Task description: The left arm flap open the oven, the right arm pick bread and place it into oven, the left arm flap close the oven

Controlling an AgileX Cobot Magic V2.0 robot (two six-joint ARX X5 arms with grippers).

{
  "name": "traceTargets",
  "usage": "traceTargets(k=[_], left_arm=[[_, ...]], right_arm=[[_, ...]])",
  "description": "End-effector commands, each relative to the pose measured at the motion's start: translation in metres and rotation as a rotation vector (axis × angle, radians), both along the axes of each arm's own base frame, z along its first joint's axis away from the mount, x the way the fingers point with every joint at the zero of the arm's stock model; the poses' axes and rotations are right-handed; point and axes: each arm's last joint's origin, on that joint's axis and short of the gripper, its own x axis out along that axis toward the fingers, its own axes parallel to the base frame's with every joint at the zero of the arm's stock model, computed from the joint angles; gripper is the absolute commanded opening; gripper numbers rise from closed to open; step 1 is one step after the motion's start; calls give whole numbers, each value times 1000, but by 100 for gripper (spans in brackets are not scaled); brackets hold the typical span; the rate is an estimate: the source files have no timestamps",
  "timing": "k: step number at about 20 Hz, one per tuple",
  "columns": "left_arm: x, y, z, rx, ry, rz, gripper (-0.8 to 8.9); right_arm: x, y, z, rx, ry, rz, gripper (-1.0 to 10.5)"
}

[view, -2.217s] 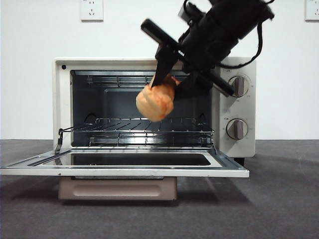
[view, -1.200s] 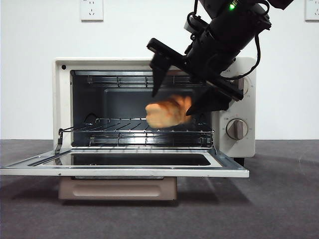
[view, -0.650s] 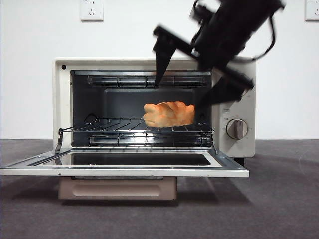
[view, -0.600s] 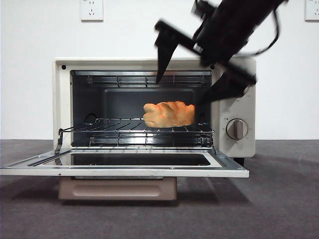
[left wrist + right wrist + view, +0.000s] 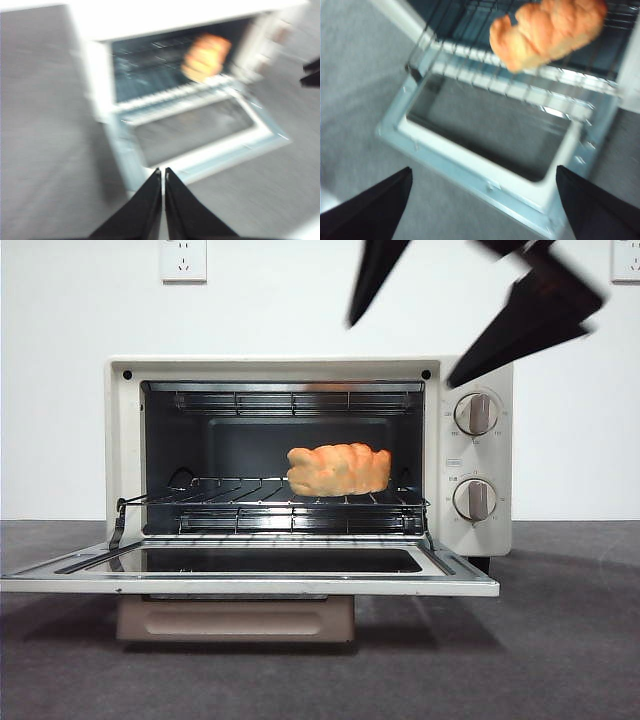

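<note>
The cream oven (image 5: pixel 120 440) stands with its door (image 5: pixel 250 585) flapped down flat. The golden braided bread (image 5: pixel 338 470) lies on the wire rack, right of the middle. My right gripper (image 5: pixel 400 355) hangs wide open and empty above the oven's top right corner, clear of the bread. In the right wrist view the right gripper (image 5: pixel 483 170) looks down over the door (image 5: pixel 470 165) at the bread (image 5: pixel 547 30). My left gripper (image 5: pixel 162 171) is shut and empty, in front of the oven (image 5: pixel 100 75) near the door's left corner; the bread (image 5: pixel 206 56) shows blurred.
Two round knobs (image 5: pixel 478 412) (image 5: pixel 472 500) sit on the oven's right panel. The wire rack (image 5: pixel 230 502) spans the cavity. Wall sockets (image 5: pixel 184 258) are on the white wall behind. The grey table (image 5: pixel 560 640) stretches around the oven.
The right gripper opened, let the bread down onto the rack, and has risen up and to the right, out of the oven. The bread now lies still.
</note>
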Motion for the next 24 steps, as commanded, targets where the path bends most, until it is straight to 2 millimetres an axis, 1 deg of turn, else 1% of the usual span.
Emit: traceTargets(k=[1,2,5,8,10,11,13,14,16,17,19,24], left_arm=[[5,-10,5,2,13,-81,14],[8,-13,4,10,25,-92,14],[27,-30,-3,71,89,-123,12],[55,-43,-13,38,219,-203,12],[78,-43,-22,7,301,-193,12],[90,-40,-27,-9,343,-163,12],[111,-25,-37,-44,396,-69,12],[120,-15,-45,-109,415,-51,12],[130,3,-64,-258,456,-12,12],[132,10,-76,-318,478,18,12],[131,22,-103,-379,532,95,12],[124,30,-145,-468,614,198,12]], right_arm=[[-16,-13,15,-27,-54,53,460],[-22,-18,19,-28,-64,59,460],[-48,-41,33,-14,-111,69,460],[-70,-60,44,30,-164,65,460],[-81,-70,48,50,-182,61,460],[-86,-75,49,55,-183,58,460],[-96,-83,48,54,-165,47,460],[-101,-88,47,47,-157,43,460],[-108,-95,45,41,-146,35,460],[-111,-98,45,36,-146,28,460],[-116,-103,44,32,-148,2,460],[-120,-107,45,40,-164,-8,460]])
